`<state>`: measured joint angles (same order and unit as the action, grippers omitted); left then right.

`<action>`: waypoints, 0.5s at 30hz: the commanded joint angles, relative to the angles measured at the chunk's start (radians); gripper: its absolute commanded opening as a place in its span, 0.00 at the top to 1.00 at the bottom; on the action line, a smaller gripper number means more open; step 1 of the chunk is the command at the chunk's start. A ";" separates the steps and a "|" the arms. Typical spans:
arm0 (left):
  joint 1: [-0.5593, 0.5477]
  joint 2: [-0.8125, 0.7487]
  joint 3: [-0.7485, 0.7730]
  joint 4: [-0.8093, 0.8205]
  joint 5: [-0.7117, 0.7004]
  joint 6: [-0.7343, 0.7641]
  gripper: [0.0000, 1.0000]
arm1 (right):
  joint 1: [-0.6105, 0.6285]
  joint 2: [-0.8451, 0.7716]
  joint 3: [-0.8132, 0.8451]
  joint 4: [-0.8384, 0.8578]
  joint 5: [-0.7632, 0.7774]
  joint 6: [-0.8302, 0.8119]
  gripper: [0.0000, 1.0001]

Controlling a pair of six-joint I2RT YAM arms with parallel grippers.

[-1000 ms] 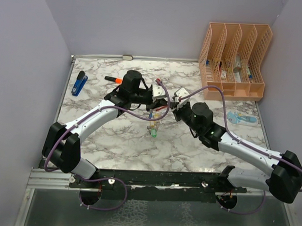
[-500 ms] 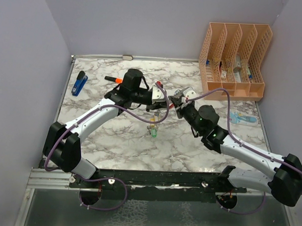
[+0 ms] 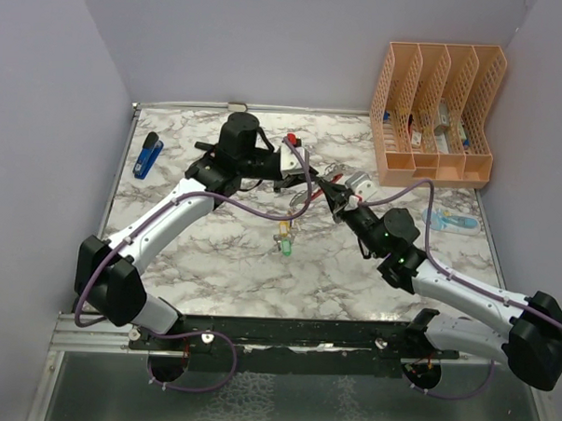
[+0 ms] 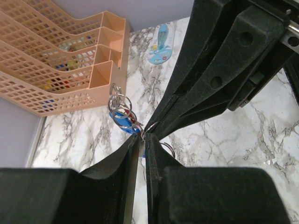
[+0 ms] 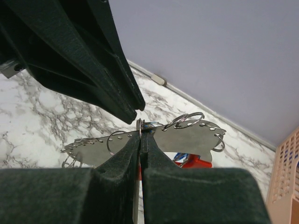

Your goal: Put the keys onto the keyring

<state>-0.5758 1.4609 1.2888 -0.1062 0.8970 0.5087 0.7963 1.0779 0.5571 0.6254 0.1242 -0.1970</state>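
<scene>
Keys (image 3: 285, 242), green and yellow, lie together on the surface (image 3: 213, 263). Left gripper (image 4: 141, 140) is pinched nearly together, a blue key (image 4: 122, 119) dangling beside. Right gripper (image 5: 140, 135) clamps a split ring (image 5: 139, 123), holding the silver-red keyring (image 5: 187, 135) aloft.

Bright, even, diffuse light from above; only soft, faint shadows on the bench (image 3: 223, 264). Wrist views: near foreground dark and slightly blurred, background sharper.
</scene>
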 commanded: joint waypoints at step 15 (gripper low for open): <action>0.149 -0.067 0.295 -0.294 -0.035 0.173 0.88 | -0.018 -0.063 0.003 0.216 -0.272 0.037 0.99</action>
<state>-0.4992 1.4128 1.4467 -0.2478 0.8822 0.6216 0.7849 1.0477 0.5571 0.7406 -0.0933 -0.2058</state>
